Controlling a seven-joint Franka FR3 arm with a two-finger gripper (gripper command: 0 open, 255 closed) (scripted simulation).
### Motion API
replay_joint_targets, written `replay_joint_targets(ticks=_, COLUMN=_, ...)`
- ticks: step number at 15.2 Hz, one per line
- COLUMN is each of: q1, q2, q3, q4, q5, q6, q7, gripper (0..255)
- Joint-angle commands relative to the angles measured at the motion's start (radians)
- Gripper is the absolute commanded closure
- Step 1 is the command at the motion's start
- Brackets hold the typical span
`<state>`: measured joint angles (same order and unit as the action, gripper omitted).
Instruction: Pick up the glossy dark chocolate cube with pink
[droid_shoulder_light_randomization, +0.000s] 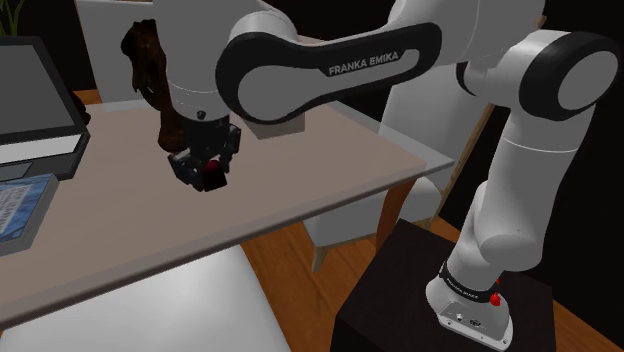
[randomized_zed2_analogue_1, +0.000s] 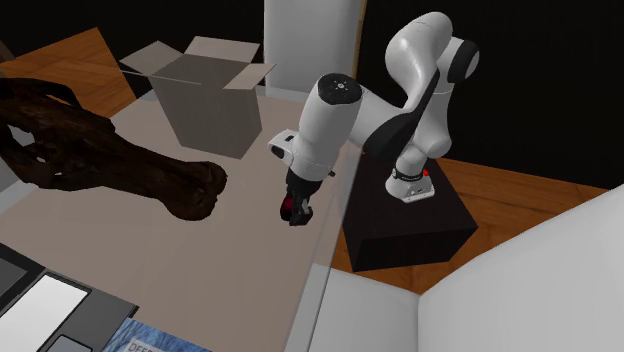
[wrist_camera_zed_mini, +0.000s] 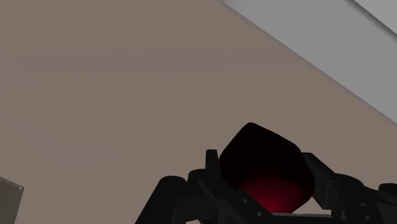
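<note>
My claw (droid_shoulder_light_randomization: 205, 172) is all black. The cube (wrist_camera_zed_mini: 264, 167) is a glossy, near-black brown with a deep pinkish-red glow on the side toward my claw. My arm (droid_shoulder_light_randomization: 540, 130) is white with dark bands, one lettered in white. The table (droid_shoulder_light_randomization: 340, 170) is a plain greyish tan. The gnarled lump (randomized_zed2_analogue_1: 110, 165) is dark brown, the box (randomized_zed2_analogue_1: 205, 110) grey, my stand (droid_shoulder_light_randomization: 400, 290) black, and the floor (droid_shoulder_light_randomization: 290, 255) orange-brown wood.

A: How many things lie on the table (droid_shoulder_light_randomization: 120, 230)?
B: One open cardboard box (randomized_zed2_analogue_1: 210, 105), one dark brown gnarled piece (randomized_zed2_analogue_1: 110, 165), one laptop (droid_shoulder_light_randomization: 35, 100), one blue book (droid_shoulder_light_randomization: 20, 208).
A: And above the table?
B: One white robot arm (droid_shoulder_light_randomization: 330, 65) and one dark cube (wrist_camera_zed_mini: 267, 168) with a red glow.
</note>
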<state>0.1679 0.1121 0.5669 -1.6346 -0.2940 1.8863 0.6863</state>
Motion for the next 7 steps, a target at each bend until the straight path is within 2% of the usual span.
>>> replay_joint_targets(ticks=1, q1=0.002, q2=0.002, q3=0.001, q4=0.028, q5=0.001, q6=-0.026, q7=-0.005, gripper=255)
replay_joint_targets(ticks=7, q1=0.007, q2=0.011, q3=0.004, q4=0.094, q5=-0.001, q6=-0.084, q7=-0.014, gripper=255)
